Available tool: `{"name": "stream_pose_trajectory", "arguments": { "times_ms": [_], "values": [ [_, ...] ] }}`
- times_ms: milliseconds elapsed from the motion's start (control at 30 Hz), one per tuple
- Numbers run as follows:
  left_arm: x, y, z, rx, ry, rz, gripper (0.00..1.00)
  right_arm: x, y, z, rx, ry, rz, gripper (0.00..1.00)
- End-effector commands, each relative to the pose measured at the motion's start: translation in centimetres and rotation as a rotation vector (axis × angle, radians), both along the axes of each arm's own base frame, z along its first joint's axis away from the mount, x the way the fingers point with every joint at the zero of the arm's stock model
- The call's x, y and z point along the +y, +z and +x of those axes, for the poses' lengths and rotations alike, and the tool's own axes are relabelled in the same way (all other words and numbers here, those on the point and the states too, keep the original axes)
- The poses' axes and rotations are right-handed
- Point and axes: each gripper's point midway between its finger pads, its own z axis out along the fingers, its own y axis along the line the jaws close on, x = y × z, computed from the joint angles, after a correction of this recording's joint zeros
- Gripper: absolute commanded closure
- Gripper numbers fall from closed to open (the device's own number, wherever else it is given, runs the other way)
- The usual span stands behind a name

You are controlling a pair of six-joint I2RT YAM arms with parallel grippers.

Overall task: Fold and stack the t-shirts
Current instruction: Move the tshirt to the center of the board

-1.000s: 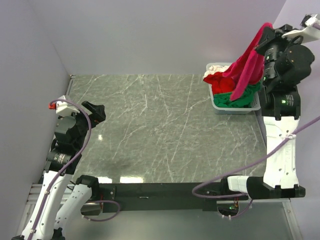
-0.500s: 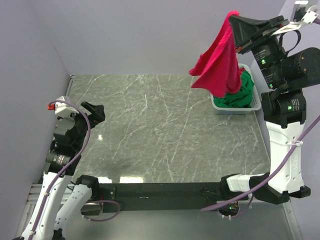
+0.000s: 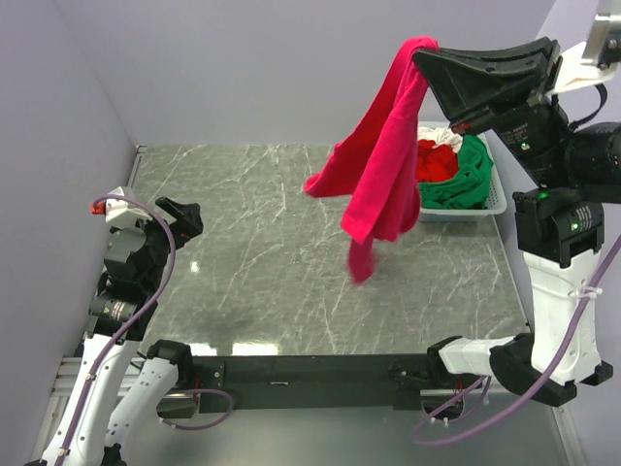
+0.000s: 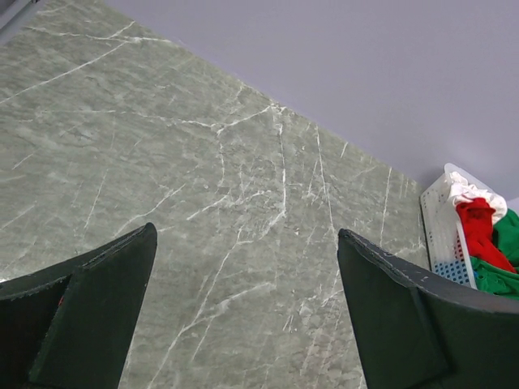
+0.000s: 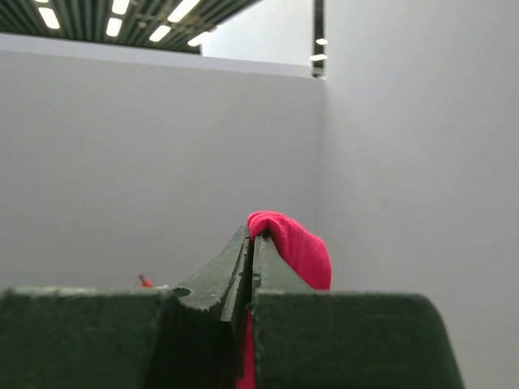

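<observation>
My right gripper [image 3: 424, 50] is raised high and shut on a large crimson-red t-shirt [image 3: 374, 165], which hangs down over the right part of the marble table [image 3: 262, 252], its lower end near the table top. In the right wrist view a fold of that shirt [image 5: 296, 247] sticks out between the shut jaws. Green [image 3: 471, 173], red [image 3: 435, 163] and white [image 3: 439, 136] t-shirts lie in the white basket [image 3: 490, 206] at the back right; they also show in the left wrist view [image 4: 478, 239]. My left gripper [image 3: 181, 216] is open and empty at the table's left side.
The grey walls enclose the table at the back and left. A black bar [image 3: 291, 369] runs along the near edge between the arm bases. The basket [image 4: 442, 227] stands against the right wall.
My right gripper has swung left and forward from above the basket, pulling the crimson-red shirt fully out; it now hangs over the table. The left arm has not moved.
</observation>
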Motion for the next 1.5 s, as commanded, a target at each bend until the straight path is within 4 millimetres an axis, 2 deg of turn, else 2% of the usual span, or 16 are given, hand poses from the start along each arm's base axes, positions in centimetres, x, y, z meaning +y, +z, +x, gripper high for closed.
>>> {"name": "stream_pose_trajectory", "arguments": {
  "times_ms": [0, 67, 167, 200, 233, 267, 367, 433, 467, 533, 667, 733, 933, 1200, 1333, 1467],
  "values": [
    [0.3, 0.5, 0.1, -0.025, 0.015, -0.002, 0.01, 0.1, 1.5, -3.7, -0.101, 0.091, 0.027, 1.0],
    [0.2, 0.5, 0.1, -0.024, 0.012, -0.002, 0.01, 0.2, 0.7, -3.6, -0.076, 0.089, 0.036, 1.0],
    [0.2, 0.3, 0.3, -0.019, 0.014, -0.001, 0.01, 0.9, -3.5, -0.5, 0.061, 0.049, 0.044, 1.0],
    [0.2, 0.1, 0.4, -0.01, 0.015, 0.001, 0.01, 2.3, -8.1, 2.7, 0.171, 0.033, 0.011, 1.0],
    [0.2, 0.1, 0.4, -0.007, 0.015, 0.003, 0.01, 2.4, -9.8, 3.7, 0.199, 0.005, 0.023, 1.0],
    [0.2, 0.2, 0.4, -0.007, 0.014, 0.003, 0.01, 3.1, -14.8, 5.6, 0.299, -0.03, -0.008, 1.0],
    [0.1, 0.1, 0.6, -0.007, 0.01, 0.005, 0.01, 1.0, -22.6, 10.6, 0.498, -0.308, -0.007, 0.98],
    [-0.1, 0.0, 0.7, -0.001, 0.002, 0.008, 0.03, -1.6, -30.6, 13.4, 0.685, -0.53, -0.056, 0.67],
    [-0.4, 0.0, 0.8, 0.001, -0.011, 0.007, 0.04, -2.5, -34.2, 13.7, 0.756, -0.593, -0.085, 0.39],
    [-0.9, -0.4, 1.0, 0.015, -0.03, 0.01, 0.06, -4.8, -38.0, 13.8, 0.839, -0.724, -0.113, 0.18],
    [-2.8, -1.6, 1.6, 0.046, -0.072, 0.014, 0.06, -6.4, -42.1, 11.8, 0.903, -0.765, -0.134, 0.09],
    [-3.8, -2.7, 1.9, 0.081, -0.061, 0.04, 0.05, -5.8, -42.3, 11.1, 0.892, -0.716, -0.13, 0.09],
    [-7.1, -5.3, 2.1, 0.134, -0.166, 0.009, 0.01, 0.0, -45.9, 9.7, 0.929, -0.523, -0.288, 0.09],
    [-5.4, -7.8, 0.8, 0.198, -0.095, 0.008, 0.01, 10.2, -52.3, 7.3, 1.0, -0.304, -0.508, 0.11],
    [-5.0, -8.0, 0.5, 0.191, -0.073, -0.011, 0.01, 13.3, -56.4, 7.0, 1.028, -0.32, -0.657, 0.12],
    [-4.7, -8.0, 0.3, 0.195, -0.06, -0.009, 0.01, 15.9, -58.2, 6.4, 1.033, -0.305, -0.751, 0.14]
  ]
}}
